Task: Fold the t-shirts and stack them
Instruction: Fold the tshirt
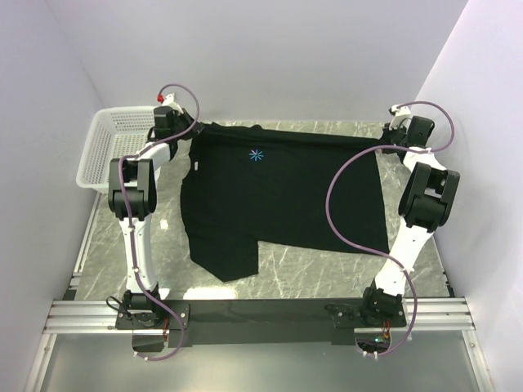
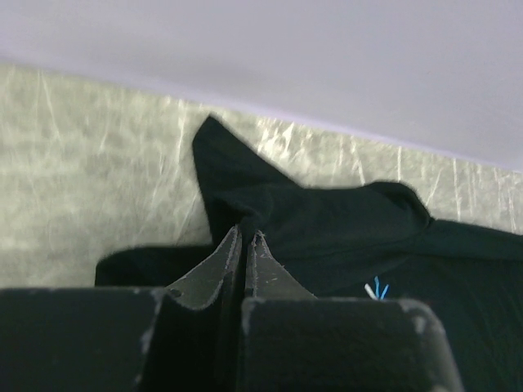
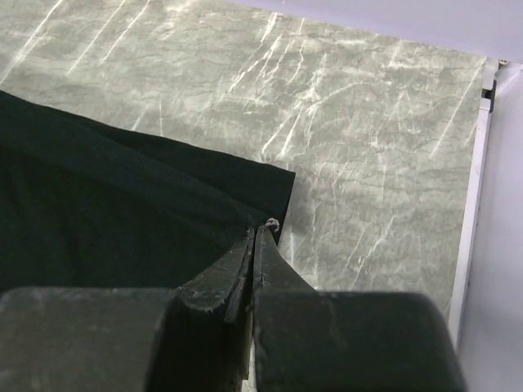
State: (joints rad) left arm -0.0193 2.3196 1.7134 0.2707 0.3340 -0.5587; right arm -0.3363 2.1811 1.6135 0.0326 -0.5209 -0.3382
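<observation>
Overhead, one black short-sleeved cloth t-shirt (image 1: pixel 278 196) with a single small light-blue starburst logo (image 1: pixel 257 155) lies spread across a grey marble-patterned table (image 1: pixel 302 273). One white plastic mesh basket (image 1: pixel 94 159) sits at the table's far left corner, and two white-and-black robot arms reach over the table from its near edge.

The left fingers (image 2: pixel 216 269) are pressed almost together, with a fold of the black cloth (image 2: pixel 343 237) caught between their tips at the garment's far left end, just beside the basket. One pointed sleeve of the t-shirt rises beyond those tips in the left wrist view, and a sliver of the blue logo shows to their right.

The right fingers (image 3: pixel 278 273) are fully closed, pinching the far right corner of the t-shirt (image 3: pixel 98 229), where its straight edge meets bare table.

Between the two grips, the t-shirt's far edge runs in a nearly straight line across the table. The rest of the cloth falls toward the arm bases, and one sleeve lies flat at the near left. The logo sits closer to the left fingers than to the right.
</observation>
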